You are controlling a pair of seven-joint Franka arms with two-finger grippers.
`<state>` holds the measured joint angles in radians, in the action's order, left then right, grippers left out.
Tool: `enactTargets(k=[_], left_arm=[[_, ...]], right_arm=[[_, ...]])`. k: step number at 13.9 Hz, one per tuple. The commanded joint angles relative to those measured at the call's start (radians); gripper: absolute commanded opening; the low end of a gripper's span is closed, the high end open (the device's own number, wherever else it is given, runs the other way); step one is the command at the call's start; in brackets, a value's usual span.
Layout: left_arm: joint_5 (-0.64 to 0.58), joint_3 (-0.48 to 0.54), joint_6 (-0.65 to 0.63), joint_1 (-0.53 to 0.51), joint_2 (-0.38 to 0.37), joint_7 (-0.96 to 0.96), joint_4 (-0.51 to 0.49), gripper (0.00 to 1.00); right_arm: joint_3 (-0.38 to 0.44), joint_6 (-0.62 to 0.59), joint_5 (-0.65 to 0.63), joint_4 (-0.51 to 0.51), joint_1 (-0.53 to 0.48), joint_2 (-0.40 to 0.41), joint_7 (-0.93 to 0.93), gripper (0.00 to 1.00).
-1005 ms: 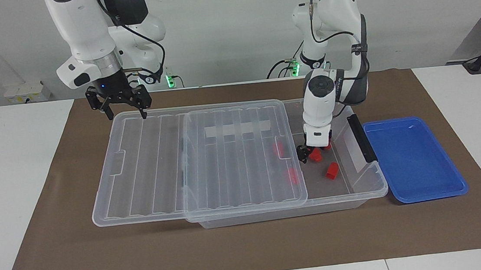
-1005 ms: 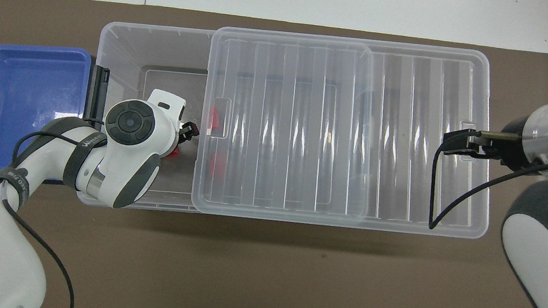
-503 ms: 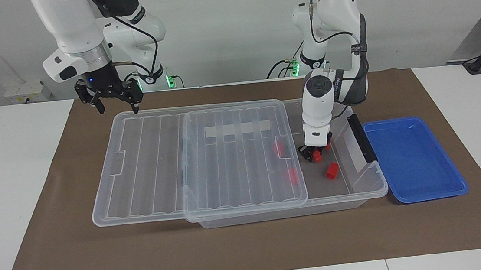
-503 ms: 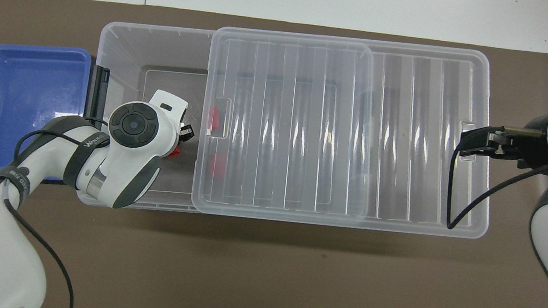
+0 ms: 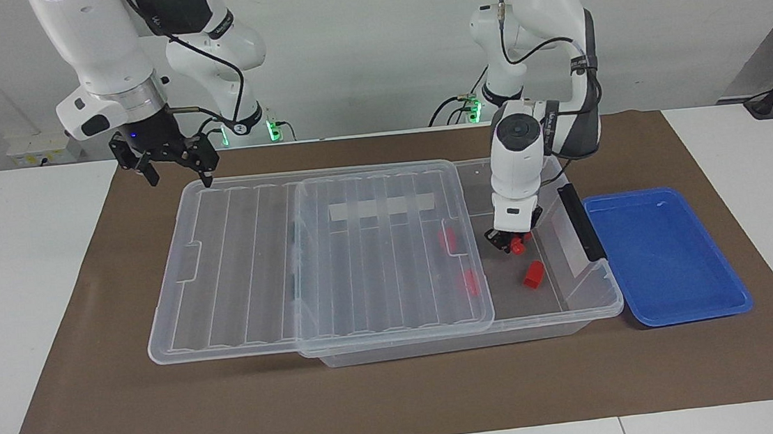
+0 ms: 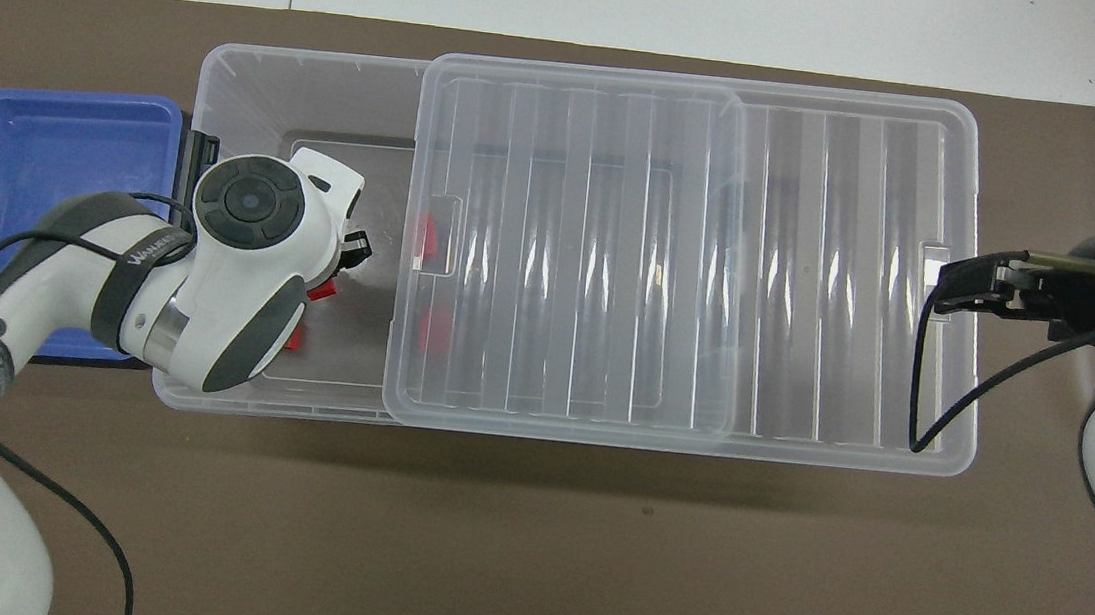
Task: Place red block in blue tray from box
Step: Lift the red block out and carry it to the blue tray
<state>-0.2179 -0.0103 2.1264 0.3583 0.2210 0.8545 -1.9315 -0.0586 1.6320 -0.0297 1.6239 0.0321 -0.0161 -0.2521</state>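
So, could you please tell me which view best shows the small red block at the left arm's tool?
The facing view: the small red plastic block shows at the left tool, inside the large clear plastic box. In the overhead view, the arm's wrist hides most of it; only a red sliver shows.

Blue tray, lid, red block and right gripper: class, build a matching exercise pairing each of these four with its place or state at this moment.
Column one:
1. blue tray
2. lid
3. red block
4. right gripper

Column two:
A. slid partway off the box, toward the right arm's end
B. up high by the lid's outer end, fingers open
C. beside the box's black handle, nothing in it
D. held in the left gripper inside the box

Pairs: 1-C, 2-A, 3-D, 4-B
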Motion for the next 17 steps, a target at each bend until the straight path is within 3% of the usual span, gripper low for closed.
enactTargets(k=[1,4,5,6,8,9,12,15,17], left_arm=[[0.015,0.003,-0.21,-0.018,-0.04,-0.096,0.129,0.06],[0.077,0.009,-0.423,-0.096,-0.075,-0.32,0.257,0.06],[0.089,0.012,-0.484,-0.129,-0.08,-0.397,0.302,0.06],[0.092,0.013,-0.528,-0.162,-0.086,-0.457,0.334,0.06],[0.092,0.016,-0.568,-0.234,-0.139,-0.613,0.341,0.06],[0.092,0.016,-0.58,-0.283,-0.156,-0.7,0.341,0.06],[0.092,0.015,-0.542,-0.41,-0.17,-0.972,0.327,0.06],[0.116,0.015,-0.337,-0.537,-0.212,-1.106,0.183,0.07],[0.179,0.016,-0.206,-0.579,-0.197,-1.182,0.114,0.07]], right_arm=[[-0.004,0.005,0.014,0.013,-0.012,-0.008,0.017,1.0],[-0.003,0.031,0.014,0.019,-0.024,-0.008,0.02,0.99],[-0.004,0.07,0.014,0.042,-0.037,-0.012,0.022,0.92],[-0.003,0.116,0.014,0.072,-0.046,-0.022,0.027,0.74],[-0.003,0.202,0.014,0.161,-0.084,-0.044,0.022,0.18],[-0.003,0.247,0.014,0.209,-0.11,-0.051,0.022,0.0],[-0.003,0.319,0.014,0.281,-0.175,-0.048,0.033,0.0],[-0.003,0.432,0.016,0.335,-0.215,-0.022,0.083,0.0],[-0.003,0.457,0.016,0.336,-0.215,0.005,0.094,0.0]])
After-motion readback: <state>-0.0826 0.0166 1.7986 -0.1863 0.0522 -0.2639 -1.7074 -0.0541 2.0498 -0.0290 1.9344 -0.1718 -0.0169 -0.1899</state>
